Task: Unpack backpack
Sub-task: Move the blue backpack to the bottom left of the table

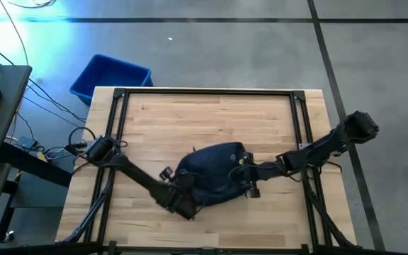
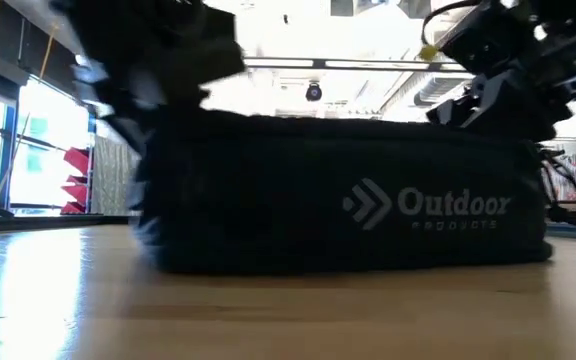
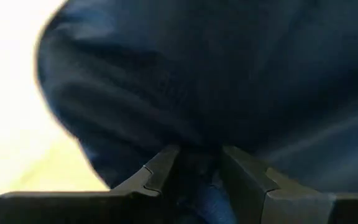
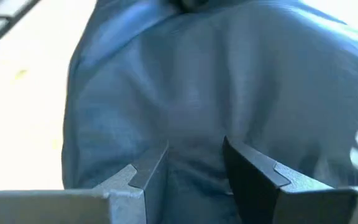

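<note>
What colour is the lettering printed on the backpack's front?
White or pale grey on the dark navy backpack; the lettering shows best in the low view.

Both arms are dark, slim and jointed, with bulkier housings at the joints and thin cables along them. The left gripper (image 3: 194,168) has two flat, dark fingers (image 3: 157,171) with stepped, notched inner edges; the right gripper (image 4: 194,163) matches.

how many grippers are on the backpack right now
2. The left gripper pinches fabric at the backpack's near-left end; the right gripper sits part open at its right end. Both sit against the bag with cloth between the fingers.
</note>
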`<control>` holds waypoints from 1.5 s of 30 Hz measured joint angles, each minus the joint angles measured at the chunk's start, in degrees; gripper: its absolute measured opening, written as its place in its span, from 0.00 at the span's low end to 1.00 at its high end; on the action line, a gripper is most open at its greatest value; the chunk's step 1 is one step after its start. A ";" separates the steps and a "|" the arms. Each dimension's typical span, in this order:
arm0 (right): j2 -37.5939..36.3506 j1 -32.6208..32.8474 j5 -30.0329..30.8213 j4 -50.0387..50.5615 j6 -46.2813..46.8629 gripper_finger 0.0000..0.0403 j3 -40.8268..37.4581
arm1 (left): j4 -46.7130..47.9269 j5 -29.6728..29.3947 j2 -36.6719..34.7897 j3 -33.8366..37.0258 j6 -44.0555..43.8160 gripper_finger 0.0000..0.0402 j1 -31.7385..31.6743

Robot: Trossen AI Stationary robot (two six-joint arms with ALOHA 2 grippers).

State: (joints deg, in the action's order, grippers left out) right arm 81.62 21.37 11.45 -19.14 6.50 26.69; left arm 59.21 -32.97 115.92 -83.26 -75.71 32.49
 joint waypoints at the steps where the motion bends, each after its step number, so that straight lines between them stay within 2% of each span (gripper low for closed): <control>1: 1.44 -0.56 -1.25 -1.21 -0.40 0.33 0.57 | 0.02 0.63 0.00 -0.05 -1.69 0.21 1.33; 4: 7.65 -1.20 -4.83 -2.90 -1.12 0.32 4.94 | 1.63 1.48 0.04 -0.94 -7.20 0.18 5.86; 7: 15.32 -1.15 -6.54 -2.88 -3.99 0.31 12.55 | 5.19 2.39 0.15 -2.82 -14.03 0.14 10.72; 12: 28.25 -0.65 -12.71 -2.34 -5.00 0.31 29.24 | 19.53 7.47 0.13 -5.72 -29.17 0.07 18.49; 15: 34.72 0.84 -13.64 -0.59 -5.05 0.31 39.79 | 29.28 11.73 0.06 -6.33 -37.66 0.03 22.65; 17: 38.64 1.89 -13.69 1.14 -4.00 0.31 46.65 | 30.73 14.45 -0.04 -5.83 -40.76 0.01 24.93; 19: 42.15 2.95 -13.66 2.91 -3.54 0.31 53.00 | 31.01 14.78 -1.02 -3.66 -40.40 0.00 26.55; 23: 46.39 5.15 -10.99 4.99 -7.06 0.31 62.62 | 31.09 16.63 -1.42 -2.71 -44.43 0.00 27.69; 26: 45.37 6.22 -9.41 7.35 -9.80 0.31 66.81 | 30.82 19.04 -1.33 -5.10 -43.97 0.00 27.77; 28: 42.19 6.64 -7.81 16.57 -11.01 0.31 68.93 | 30.85 19.56 -1.36 -7.69 -42.80 0.00 28.12; 32: 32.63 6.72 -4.79 36.54 -13.35 0.31 68.53 | 30.62 16.31 -1.77 -14.44 -41.55 0.00 28.57; 35: 26.77 6.52 -3.68 50.59 -9.52 0.31 65.27 | 27.92 10.34 -1.56 -16.53 -41.03 0.00 28.83; 37: 24.27 5.90 -3.19 55.59 -4.91 0.31 61.01 | 25.61 6.72 -1.46 -16.02 -39.90 0.00 28.83; 39: 22.87 5.22 -1.11 53.80 -0.94 0.31 54.88 | 25.15 4.72 -1.07 -14.80 -39.75 0.00 28.77; 41: 22.90 4.13 0.54 47.82 1.34 0.31 48.24 | 24.07 3.01 -0.39 -12.05 -42.09 0.00 28.81; 45: 25.49 1.55 -1.15 27.95 2.88 0.31 37.42 | 16.47 5.49 -0.27 -5.39 -44.72 0.00 28.44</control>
State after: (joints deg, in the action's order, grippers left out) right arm 107.11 22.93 10.29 8.81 9.38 64.11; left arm 75.69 -27.47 115.65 -88.66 -120.43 60.93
